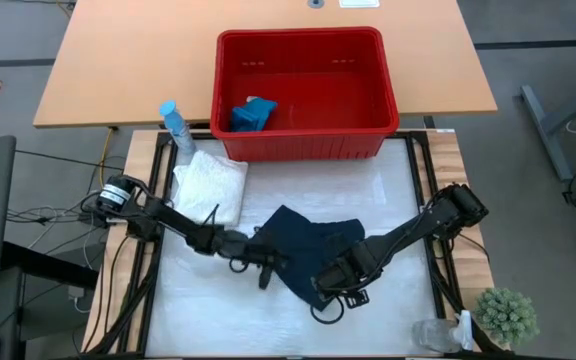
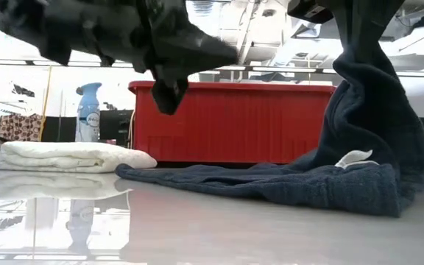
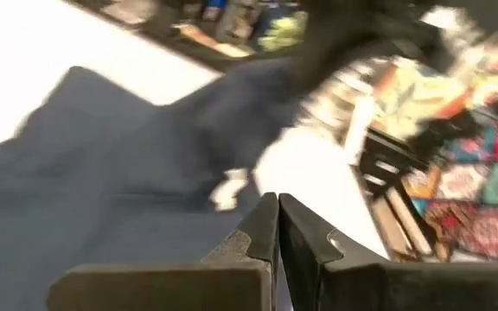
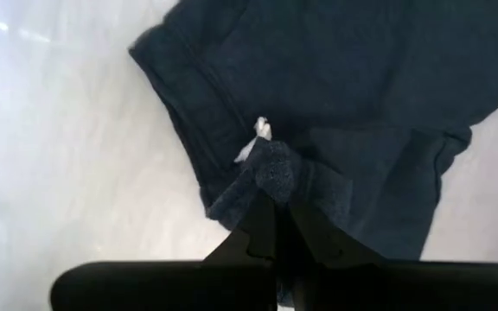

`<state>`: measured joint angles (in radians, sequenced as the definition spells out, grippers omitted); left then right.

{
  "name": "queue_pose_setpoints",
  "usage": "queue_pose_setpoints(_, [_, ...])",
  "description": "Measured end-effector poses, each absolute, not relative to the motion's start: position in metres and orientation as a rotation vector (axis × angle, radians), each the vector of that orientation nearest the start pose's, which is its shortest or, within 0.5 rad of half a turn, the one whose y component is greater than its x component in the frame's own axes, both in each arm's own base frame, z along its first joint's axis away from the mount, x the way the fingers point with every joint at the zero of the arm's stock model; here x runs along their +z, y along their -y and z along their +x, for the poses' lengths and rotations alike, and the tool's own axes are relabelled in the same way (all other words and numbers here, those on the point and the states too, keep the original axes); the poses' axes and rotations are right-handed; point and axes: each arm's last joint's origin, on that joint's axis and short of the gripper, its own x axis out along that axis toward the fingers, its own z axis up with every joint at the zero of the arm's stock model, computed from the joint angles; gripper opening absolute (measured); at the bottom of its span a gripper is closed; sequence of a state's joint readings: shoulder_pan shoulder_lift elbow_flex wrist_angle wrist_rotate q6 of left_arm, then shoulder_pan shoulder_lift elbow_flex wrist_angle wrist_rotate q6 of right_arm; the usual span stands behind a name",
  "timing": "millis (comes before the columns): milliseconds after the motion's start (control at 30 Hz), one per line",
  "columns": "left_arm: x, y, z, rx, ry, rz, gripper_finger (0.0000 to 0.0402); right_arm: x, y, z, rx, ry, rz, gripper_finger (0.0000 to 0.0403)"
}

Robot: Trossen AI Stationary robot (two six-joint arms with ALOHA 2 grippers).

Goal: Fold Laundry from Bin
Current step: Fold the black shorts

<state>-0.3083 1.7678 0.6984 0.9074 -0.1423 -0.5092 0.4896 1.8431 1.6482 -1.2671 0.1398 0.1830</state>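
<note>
Currently, the right gripper point(image 4: 275, 212), clenched on the navy shorts point(image 1: 313, 240), lifted one edge for folding; the left gripper point(image 3: 277, 226) hovered closed and empty.

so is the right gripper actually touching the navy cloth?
Touching. In the right wrist view the right gripper has its fingers shut on a bunched fold of the navy cloth; the low view shows that cloth hanging lifted from above.
</note>
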Motion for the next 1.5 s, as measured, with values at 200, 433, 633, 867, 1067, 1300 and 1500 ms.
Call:
queue_pose_setpoints(200, [0.161, 0.147, 0.342, -0.187, -0.224, -0.341, 0.0, 0.274, -0.167, 0.318, 0.112, -1.344, -0.261, 0.0029])
queue_pose_setpoints(433, [0.137, 0.166, 0.372, -0.197, -0.279, -0.347, 0.0, 0.275, -0.169, 0.322, 0.038, -1.289, -0.197, 0.0029])
queue_pose_setpoints(633, [0.115, 0.186, 0.395, -0.211, -0.31, -0.443, 0.0, 0.276, -0.176, 0.32, 0.002, -1.251, -0.201, 0.0029])
queue_pose_setpoints(867, [0.102, 0.195, 0.412, -0.154, -0.375, -0.466, 0.0, 0.277, -0.187, 0.317, 0.019, -1.207, -0.2, 0.003])
queue_pose_setpoints(1067, [0.09, 0.193, 0.407, -0.107, -0.566, -0.391, 0.0, 0.277, -0.195, 0.311, 0.024, -1.216, -0.203, 0.003])
queue_pose_setpoints(1300, [0.091, 0.201, 0.394, -0.155, -0.725, -0.36, 0.0, 0.277, -0.207, 0.304, 0.057, -1.204, -0.218, 0.003])
queue_pose_setpoints(1500, [0.104, 0.198, 0.383, -0.116, -0.809, -0.294, 0.0, 0.277, -0.22, 0.296, 0.099, -1.194, -0.229, 0.003])
